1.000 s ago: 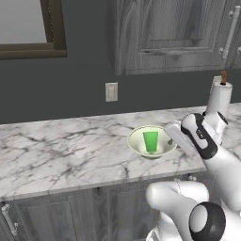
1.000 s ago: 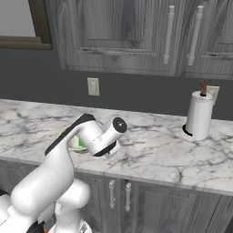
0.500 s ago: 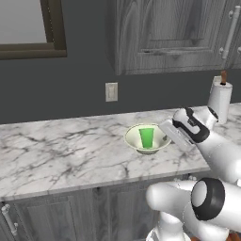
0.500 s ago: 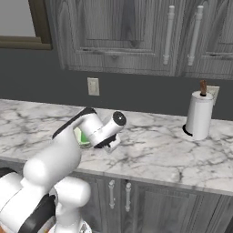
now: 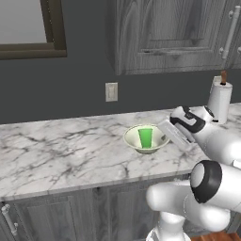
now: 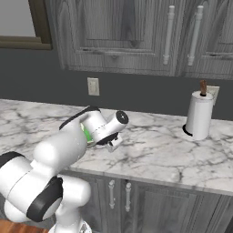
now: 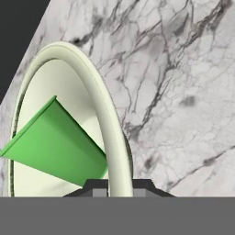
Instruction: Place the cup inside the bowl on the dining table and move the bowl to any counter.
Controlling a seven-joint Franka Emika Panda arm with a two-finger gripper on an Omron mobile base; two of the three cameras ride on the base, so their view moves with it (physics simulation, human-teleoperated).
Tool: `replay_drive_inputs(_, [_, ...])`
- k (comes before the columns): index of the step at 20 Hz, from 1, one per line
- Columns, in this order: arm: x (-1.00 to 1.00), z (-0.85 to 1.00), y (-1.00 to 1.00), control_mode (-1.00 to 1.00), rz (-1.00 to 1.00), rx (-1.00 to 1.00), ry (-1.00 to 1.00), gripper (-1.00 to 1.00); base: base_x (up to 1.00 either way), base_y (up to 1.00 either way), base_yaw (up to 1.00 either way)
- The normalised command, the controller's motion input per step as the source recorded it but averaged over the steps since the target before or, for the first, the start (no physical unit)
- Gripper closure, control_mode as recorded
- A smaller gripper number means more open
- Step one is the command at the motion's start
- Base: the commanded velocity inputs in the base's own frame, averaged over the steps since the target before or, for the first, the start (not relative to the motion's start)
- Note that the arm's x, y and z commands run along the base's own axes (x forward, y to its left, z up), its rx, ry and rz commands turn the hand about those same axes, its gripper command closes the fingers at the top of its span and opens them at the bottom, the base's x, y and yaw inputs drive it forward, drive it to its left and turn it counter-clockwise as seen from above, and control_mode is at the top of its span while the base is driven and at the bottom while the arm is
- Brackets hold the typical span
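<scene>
Cup [image 5: 145, 137] stands upright inside the bowl [image 5: 133, 140], and the bowl is held just above the counter [image 5: 56, 150] in front of the dark wall, a little back from the front edge. In the hand view the bowl's rim [image 7: 106, 119] runs straight down between the 2 dark fingertips, 1 inside the wall and 1 outside, so the gripper [image 7: 120, 187] is pinched narrowly on the rim at the side nearest the arm. Beyond the bowl, a wall outlet [image 5: 111, 92] sits on the backsplash and a paper towel roll [image 5: 220, 100] stands well apart to the right.

Judged from this, the carry isn't done yet: bowl over a counter, cup in it, still to be lowered. The risks lie in the release. If the fingers part while the wrist is angled or moving, the rim could be dragged and the bowl tipped or slid toward the edge. A tilt would topple the cup, which is loose inside. Lifting away before the inner finger clears the wall could hook the bowl upward.
</scene>
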Motion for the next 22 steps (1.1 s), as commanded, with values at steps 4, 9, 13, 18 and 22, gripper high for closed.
replay_drive_inputs(4, [0.00, -0.17, 0.00, -1.00, 0.00, 0.00, 0.00, 1.00, 0.00, 0.00, 0.00])
replay_drive_inputs(9, [0.00, -0.21, 0.00, -1.00, 0.00, 0.00, 0.00, 1.00, 0.00, 0.00, 0.00])
replay_drive_inputs(13, [0.00, -0.22, 0.00, -1.00, 0.00, 0.00, 0.00, 1.00, 0.00, 0.00, 0.00])
replay_drive_inputs(18, [0.00, -0.25, 0.00, -1.00, 0.00, 0.00, 0.00, 1.00, 0.00, 0.00, 0.00])
replay_drive_inputs(22, [0.00, -0.23, 0.00, -1.00, 0.00, 0.00, 0.00, 1.00, 0.00, 0.00, 0.00])
